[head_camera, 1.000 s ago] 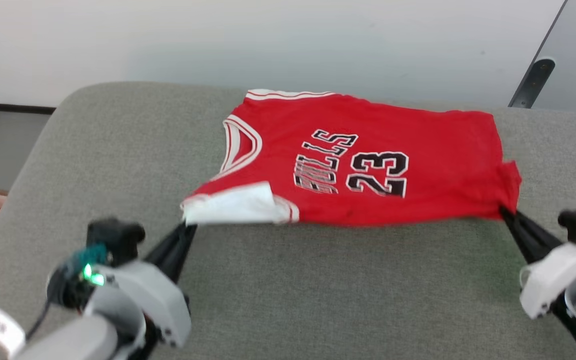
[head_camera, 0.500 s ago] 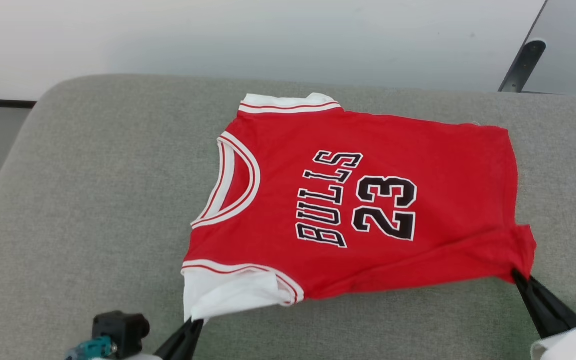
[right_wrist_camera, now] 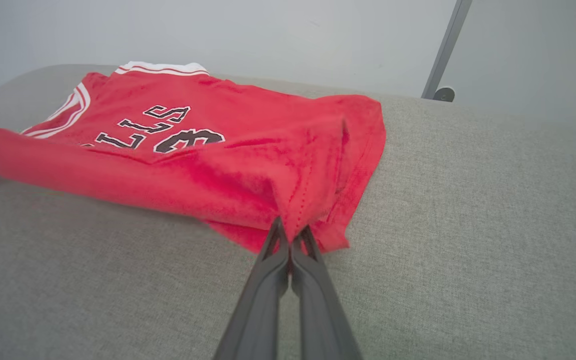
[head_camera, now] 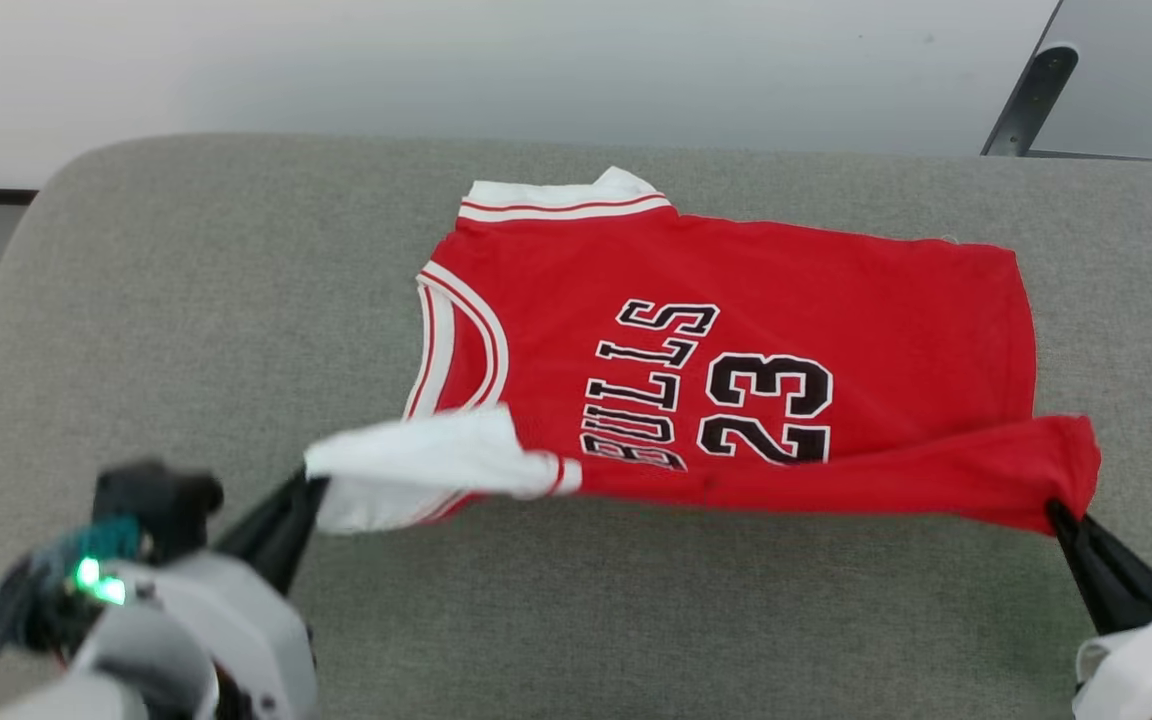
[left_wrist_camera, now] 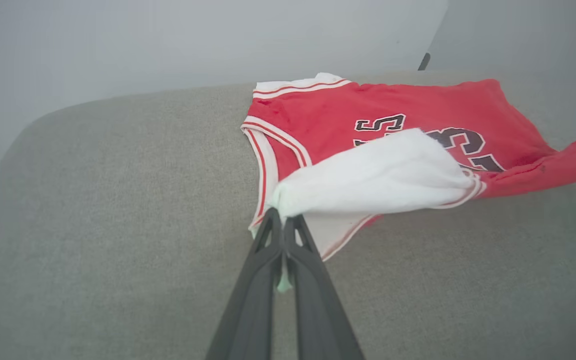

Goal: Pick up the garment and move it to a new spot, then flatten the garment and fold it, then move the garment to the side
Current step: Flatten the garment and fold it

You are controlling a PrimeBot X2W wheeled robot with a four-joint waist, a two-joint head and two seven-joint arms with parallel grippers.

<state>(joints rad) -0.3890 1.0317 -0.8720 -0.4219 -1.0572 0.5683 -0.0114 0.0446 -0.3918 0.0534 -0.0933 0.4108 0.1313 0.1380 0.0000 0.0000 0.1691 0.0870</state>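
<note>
Jersey: red BULLS 23 basketball jersey [head_camera: 836,300] on the grey cushion [head_camera: 186,300], from centre toward 1 o'clock in the head view; its near edge hangs raised between the pincers.
Left pincer [head_camera: 308,485]: at 8 o'clock, clenched on the jersey's white end.
Right pincer [head_camera: 1056,512]: at 4 o'clock, clenched on the jersey's red corner.

One garment [head_camera: 786,290], two tools (left tool [head_camera: 309,487] and right tool [head_camera: 1058,512]), one grey cushion [head_camera: 186,330], one metal post [head_camera: 1026,95]
</note>
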